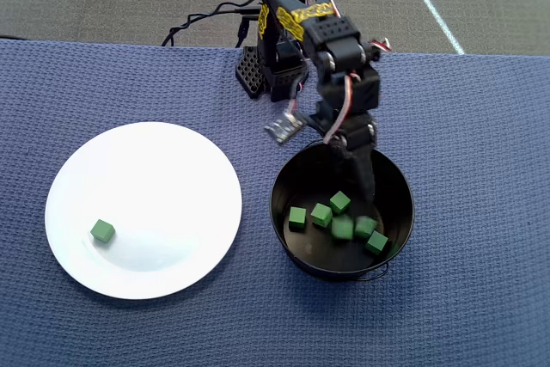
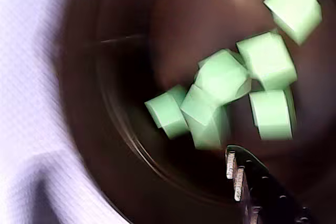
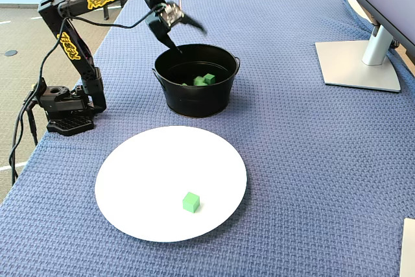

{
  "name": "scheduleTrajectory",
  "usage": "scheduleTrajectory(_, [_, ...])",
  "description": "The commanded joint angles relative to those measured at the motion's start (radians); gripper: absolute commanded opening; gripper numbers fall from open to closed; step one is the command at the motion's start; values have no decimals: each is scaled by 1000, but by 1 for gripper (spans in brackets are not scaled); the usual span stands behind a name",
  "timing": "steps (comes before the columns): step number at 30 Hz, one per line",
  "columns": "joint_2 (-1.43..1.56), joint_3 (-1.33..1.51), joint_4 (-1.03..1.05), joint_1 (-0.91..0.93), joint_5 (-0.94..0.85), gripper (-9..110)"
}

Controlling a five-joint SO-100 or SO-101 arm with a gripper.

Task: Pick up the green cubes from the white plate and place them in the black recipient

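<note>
Blue woven cloth (image 3: 311, 160) under matte green cubes (image 1: 342, 228), glossy black recipient (image 3: 194, 98).

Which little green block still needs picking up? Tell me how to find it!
Find the big round white plate on the blue woven cloth, beside the round black metal pot. One small green cube sits on it, near the rim. It is all alone there, while the other green cubes are bunched together inside the pot.

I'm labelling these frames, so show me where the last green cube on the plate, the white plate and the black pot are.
Green cube (image 1: 102, 230): overhead view, top face.
White plate (image 1: 185, 150): overhead view, bare upper-right rim.
Black pot (image 3: 194, 98): fixed view, front outer wall.
</note>
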Motion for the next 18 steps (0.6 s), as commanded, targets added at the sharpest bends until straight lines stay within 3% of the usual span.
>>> scheduleTrajectory(1, [60, -132, 15, 242, -273, 44])
scheduleTrajectory(5, [8, -66, -252, 614, -514, 29])
scheduleTrajectory(9, [-149, -14, -489, 891, -606, 15])
scheduleTrajectory(13, [-354, -146, -495, 1039, -471, 0])
scheduleTrajectory(18, [-572, -407, -308, 1131, -235, 1])
